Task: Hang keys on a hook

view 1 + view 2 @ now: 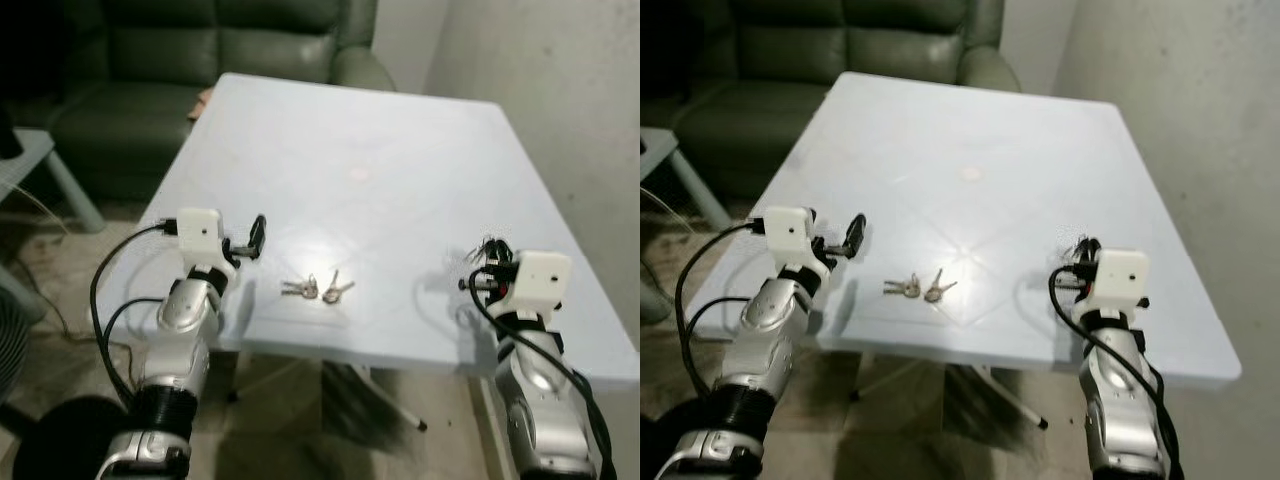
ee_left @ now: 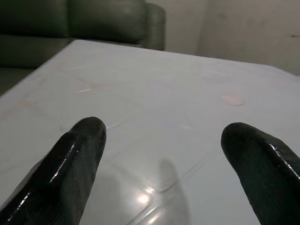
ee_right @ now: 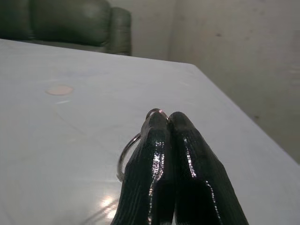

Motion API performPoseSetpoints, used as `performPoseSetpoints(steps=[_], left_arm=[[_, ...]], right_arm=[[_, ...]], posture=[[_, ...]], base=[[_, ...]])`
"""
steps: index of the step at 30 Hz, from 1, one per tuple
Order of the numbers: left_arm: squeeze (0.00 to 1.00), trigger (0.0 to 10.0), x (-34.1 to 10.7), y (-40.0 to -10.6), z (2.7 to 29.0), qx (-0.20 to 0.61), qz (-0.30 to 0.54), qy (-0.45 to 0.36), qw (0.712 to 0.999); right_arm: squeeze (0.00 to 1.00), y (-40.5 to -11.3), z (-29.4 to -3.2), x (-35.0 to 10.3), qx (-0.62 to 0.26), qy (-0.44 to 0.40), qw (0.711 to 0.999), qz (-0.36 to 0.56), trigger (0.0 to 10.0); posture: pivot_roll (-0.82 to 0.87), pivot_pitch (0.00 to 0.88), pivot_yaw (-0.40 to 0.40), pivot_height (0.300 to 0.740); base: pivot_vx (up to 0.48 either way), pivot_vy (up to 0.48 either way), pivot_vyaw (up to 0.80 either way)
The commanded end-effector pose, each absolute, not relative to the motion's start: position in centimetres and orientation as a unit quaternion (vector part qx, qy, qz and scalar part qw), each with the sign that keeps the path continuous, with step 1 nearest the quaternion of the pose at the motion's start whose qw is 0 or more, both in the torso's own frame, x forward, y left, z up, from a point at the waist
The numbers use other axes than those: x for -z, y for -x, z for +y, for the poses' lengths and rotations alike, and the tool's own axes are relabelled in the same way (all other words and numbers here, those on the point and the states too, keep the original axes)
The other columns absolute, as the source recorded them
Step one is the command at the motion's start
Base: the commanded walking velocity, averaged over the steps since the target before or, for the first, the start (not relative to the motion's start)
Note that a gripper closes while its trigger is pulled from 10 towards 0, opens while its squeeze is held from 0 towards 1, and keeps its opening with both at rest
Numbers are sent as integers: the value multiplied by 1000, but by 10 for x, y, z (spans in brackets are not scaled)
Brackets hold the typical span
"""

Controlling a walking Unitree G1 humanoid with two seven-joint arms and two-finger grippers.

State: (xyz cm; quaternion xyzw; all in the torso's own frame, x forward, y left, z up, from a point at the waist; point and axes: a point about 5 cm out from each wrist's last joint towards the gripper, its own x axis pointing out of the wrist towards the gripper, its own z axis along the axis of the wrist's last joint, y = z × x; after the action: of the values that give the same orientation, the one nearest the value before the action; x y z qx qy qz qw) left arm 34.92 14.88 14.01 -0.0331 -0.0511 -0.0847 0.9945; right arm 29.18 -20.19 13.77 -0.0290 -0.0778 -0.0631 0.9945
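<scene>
**Keys on the table, a ring pinched in the right gripper**

A small bunch of keys point(image 1: 317, 289) lies flat on the white table point(image 1: 380, 160), close to its near edge and roughly midway between the two arms. The keys fan out in two clusters that touch at the middle.

The right gripper point(image 3: 168, 118) hovers over the near right part of the table, well apart from the keys. Its two black fingers are pressed together, and a thin metal ring point(image 3: 127, 152) curves out from between them; in the head views a small tangle of metal shows at the fingertips.

The left gripper point(image 1: 258, 236) is held above the near left edge of the table, just beside the keys but not touching them. Its fingers point(image 2: 77, 154) stand wide apart with bare tabletop between them.

Beyond the far edge of the table stands a dark green sofa point(image 1: 200, 60). A pale plaster wall point(image 1: 560, 90) runs along the robot's right.
</scene>
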Motion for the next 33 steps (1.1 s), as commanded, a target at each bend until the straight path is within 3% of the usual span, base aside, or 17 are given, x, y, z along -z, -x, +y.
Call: performPoseSetpoints(steps=[1, 24, 29, 33], left_arm=[[0, 10000, -143, -352, 149, 82, -56, 31, 995], [0, 10000, -144, -360, 150, 69, -51, 40, 995], [0, 10000, -142, -359, 149, 68, -48, 45, 995], [0, 10000, -142, -359, 147, 68, -50, 49, 995]], right_arm=[[0, -294, -202, -140, 67, 34, 994, -76, 10000], [0, -296, -202, -143, 74, 52, 993, -74, 10000], [0, -295, -203, -142, 72, 54, 993, -72, 10000], [0, -295, -204, -142, 71, 56, 993, -71, 10000]], posture=[[50, 56, -25, 740], [48, 63, -31, 740], [44, 57, -36, 740], [42, 53, -41, 740]], base=[[0, 0, -744], [0, 0, -746], [0, 435, -744], [0, 0, -744]])
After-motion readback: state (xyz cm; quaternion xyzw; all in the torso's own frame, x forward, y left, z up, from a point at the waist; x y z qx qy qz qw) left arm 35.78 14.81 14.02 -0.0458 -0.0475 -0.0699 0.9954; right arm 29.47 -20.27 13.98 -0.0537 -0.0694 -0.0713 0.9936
